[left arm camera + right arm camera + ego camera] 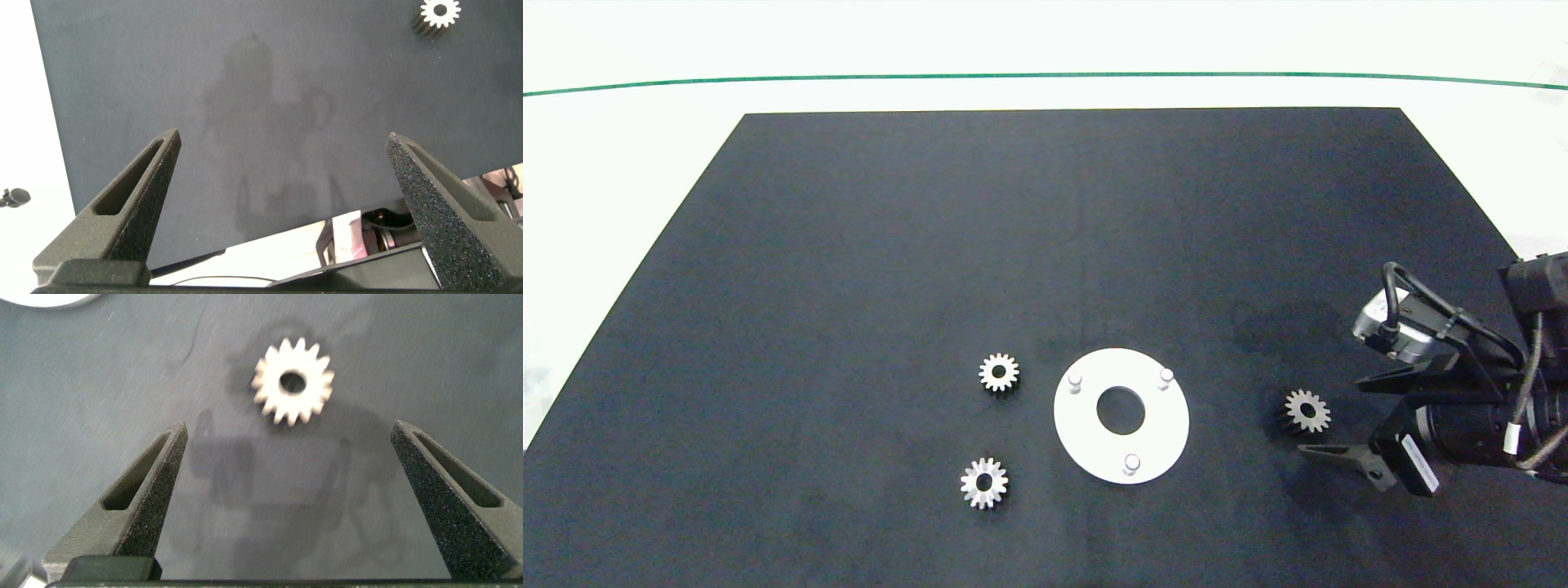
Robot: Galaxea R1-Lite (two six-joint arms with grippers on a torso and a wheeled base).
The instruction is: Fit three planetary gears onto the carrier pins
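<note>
The right gripper (1327, 416) hovers with fingers spread wide just beside one planetary gear (1307, 411), right of the white disc (1086, 437). The left gripper (282, 175), out of the head view, is likewise spread and empty. All three carrier pins (1131, 463) stand bare; two gears (999, 372) lie left of the disc. No step is complete. No legible writing.

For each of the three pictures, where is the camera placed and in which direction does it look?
Head view: above, looking down at the black mat; white disc with three gears; right gripper enters from the right.
Left wrist view: on the left arm, over bare mat; open left gripper; one gear at the edge.
Right wrist view: on the right arm; open right gripper near the right-hand gear.
Shared: that gear also shows in head view.
</note>
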